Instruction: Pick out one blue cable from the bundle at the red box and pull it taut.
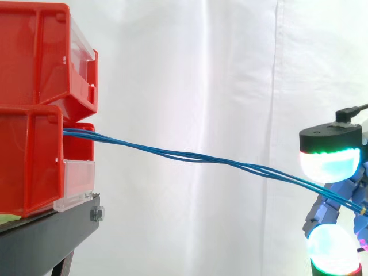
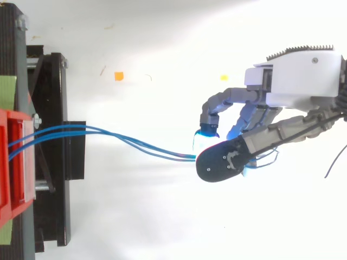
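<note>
Fingertips [image 2: 206, 131] first, right up under the top camera. A cyan-glowing pad and the black-backed thumb [image 2: 219, 162] are curled in and pinch the blue cables [image 2: 135, 143] between them, at about 3 o'clock in that view. Several strands run into the pinch, not one. How many exactly I cannot tell, because the thumb covers their ends. Behind the fingers sits the hand [image 2: 287, 76], its white housing out toward 2 o'clock.

From the side, two glowing pads show at 4 o'clock, cut by the right edge, with strands passing between them. Out from the grip the cables stretch toward 9 o'clock, climbing gently with a slight bow and crossing over each other midway. They vanish into the mouth of the lower red bin [image 1: 29, 167], just under the upper red bin [image 1: 40, 57].

The lower bin carries a clear front panel [image 1: 77, 184]. Both bins are cut off by the left edge and stand on the black stand [image 1: 52, 233]. Behind it all hangs the white curtain [image 1: 201, 69]. On the pale floor [image 2: 162, 216] an orange scrap [image 2: 119, 76] lies at 11 o'clock.
</note>
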